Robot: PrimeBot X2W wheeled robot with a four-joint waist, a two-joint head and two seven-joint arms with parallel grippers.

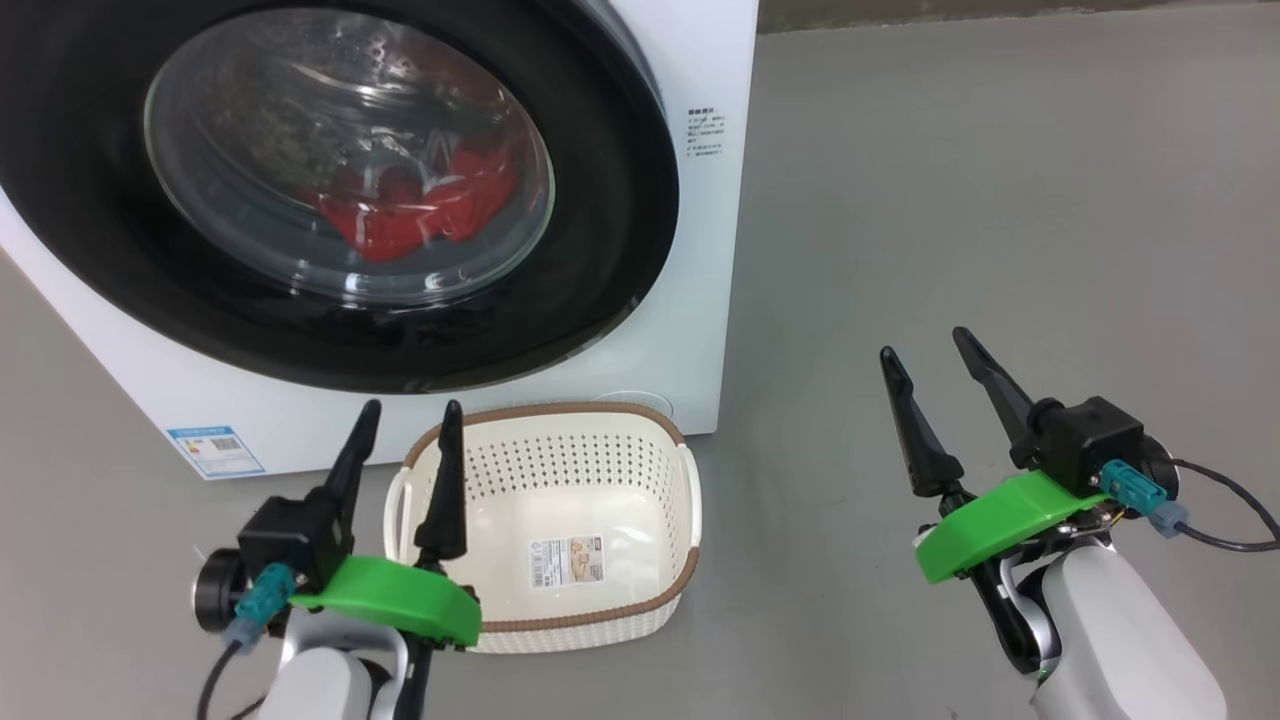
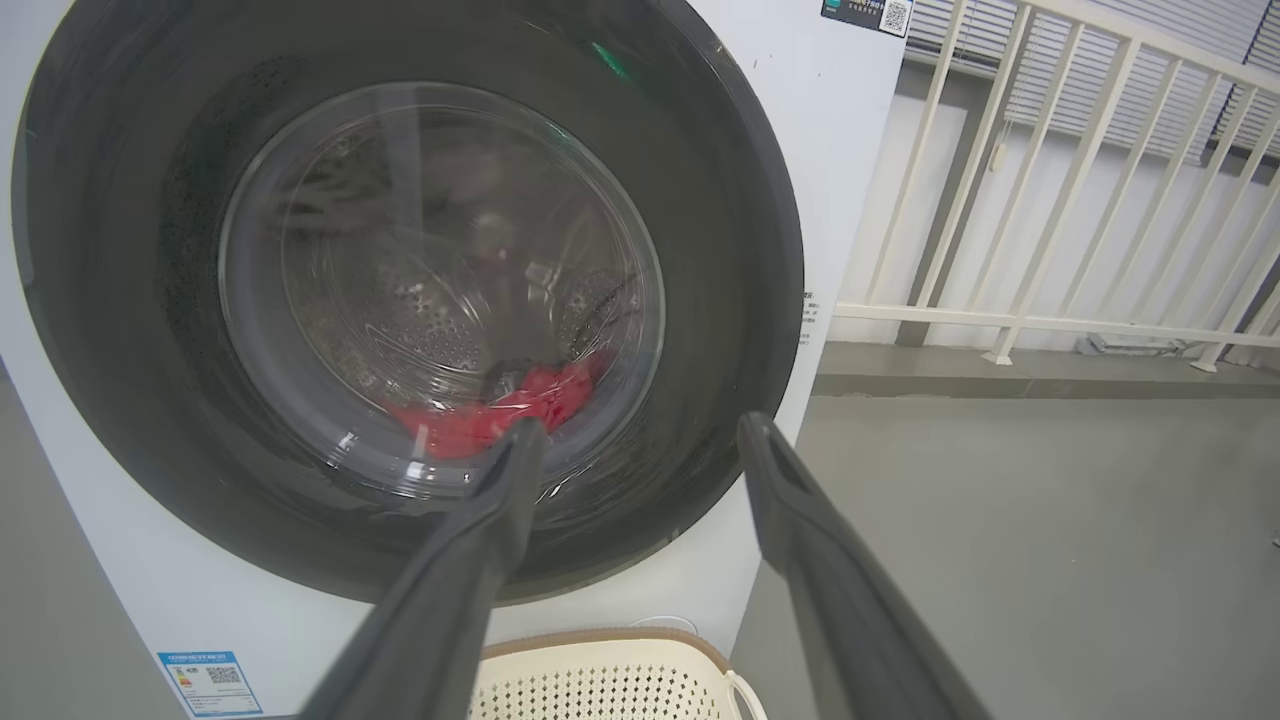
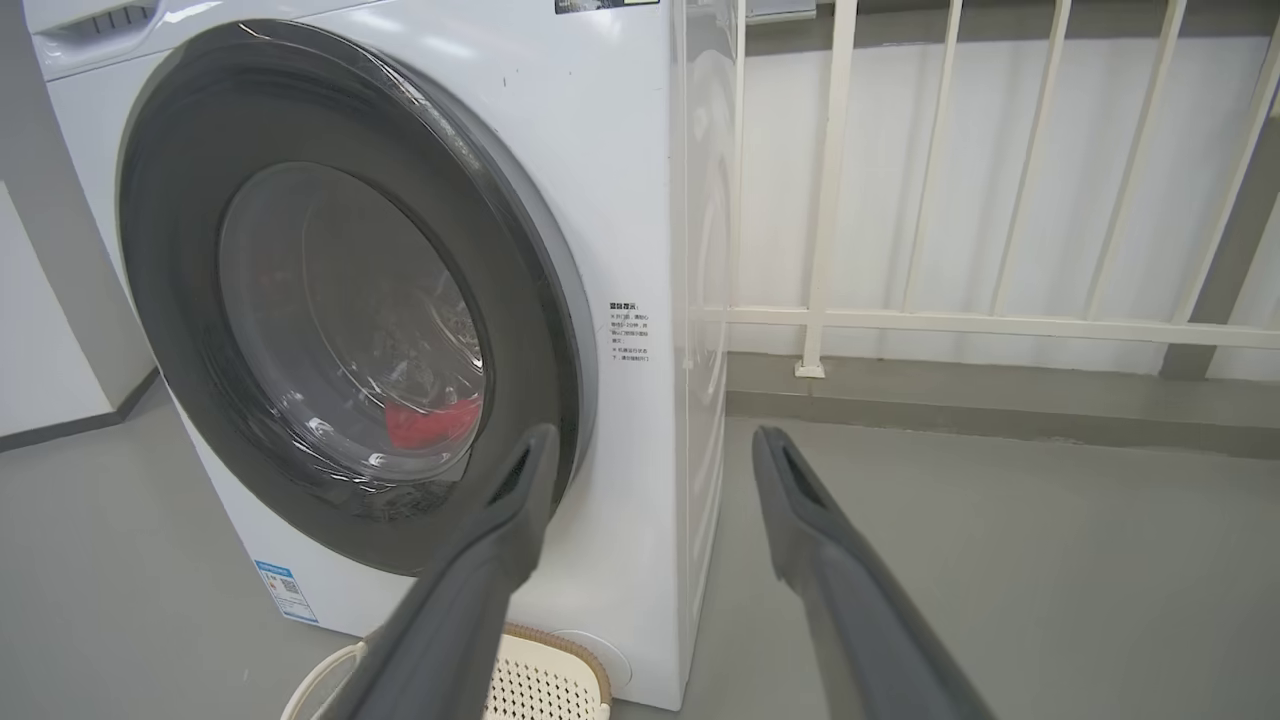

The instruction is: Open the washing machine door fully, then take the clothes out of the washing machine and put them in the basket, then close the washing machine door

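Observation:
The white washing machine point(image 1: 700, 250) stands ahead with its round black door point(image 1: 620, 230) against the front. Through the glass window, red clothes point(image 1: 420, 205) lie low in the steel drum; they also show in the left wrist view as clothes point(image 2: 500, 405) and in the right wrist view as clothes point(image 3: 430, 422). The cream basket point(image 1: 560, 480) sits on the floor before the machine with nothing in it. My left gripper point(image 1: 408, 410) hovers open over the basket's left side. My right gripper point(image 1: 925, 345) is open over bare floor, to the right of the machine.
Grey floor point(image 1: 1000, 200) stretches to the right of the machine. A white railing point(image 2: 1050, 200) runs along the wall behind and to the right. A blue label sticker point(image 1: 215, 450) sits at the machine's lower left corner.

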